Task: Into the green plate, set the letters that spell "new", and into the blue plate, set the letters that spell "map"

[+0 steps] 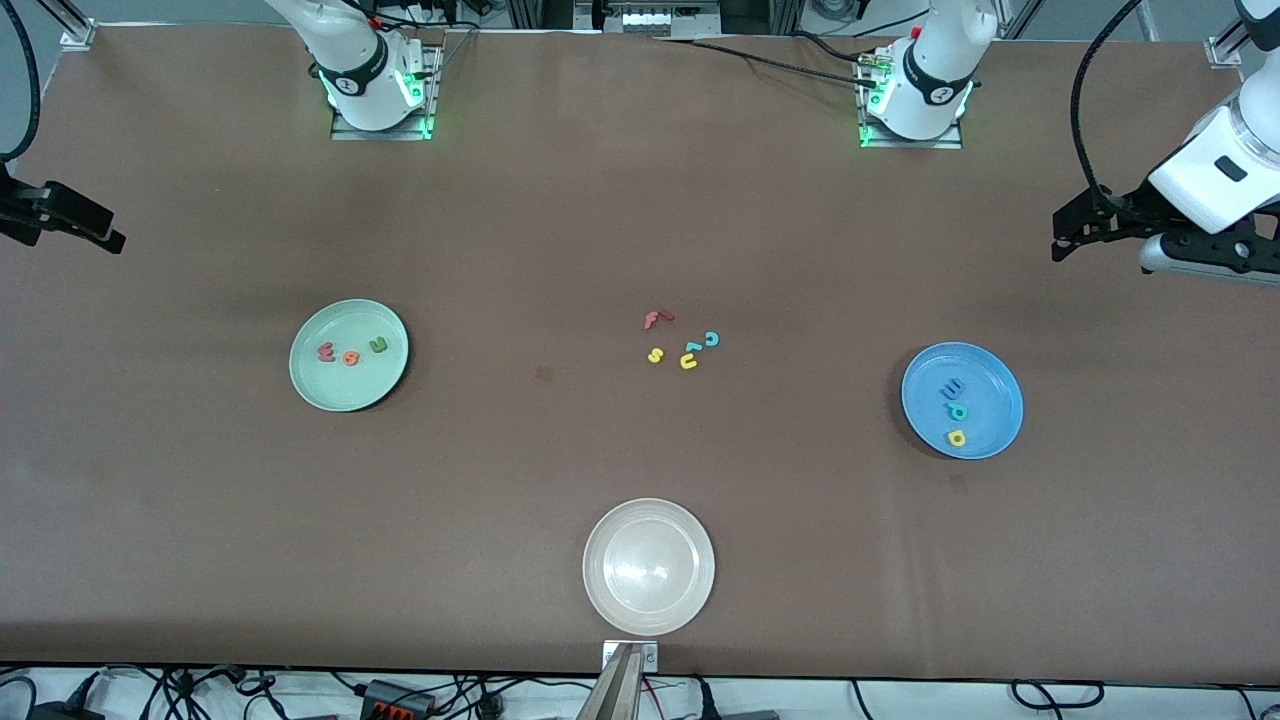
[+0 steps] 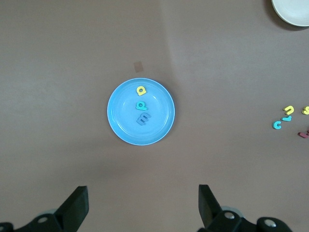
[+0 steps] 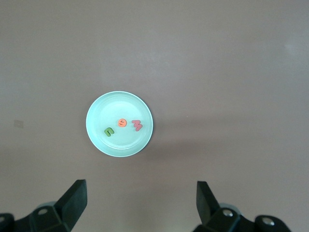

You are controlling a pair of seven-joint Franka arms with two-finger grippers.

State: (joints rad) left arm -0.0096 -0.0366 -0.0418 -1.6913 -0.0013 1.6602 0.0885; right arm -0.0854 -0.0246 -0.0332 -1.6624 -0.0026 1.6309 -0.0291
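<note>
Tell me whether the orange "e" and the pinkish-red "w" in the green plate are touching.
Apart. The right wrist view shows a sliver of green plate between the orange "e" and the pinkish-red "w".

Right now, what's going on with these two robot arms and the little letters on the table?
Nothing is being handled at this moment. The green plate holds the n, e and w; the blue plate holds the m, a and p. The leftover letters lie mid-table, and the white plate is empty. The left gripper and the right gripper hang open and empty above their plates, so sorting looks finished.
</note>
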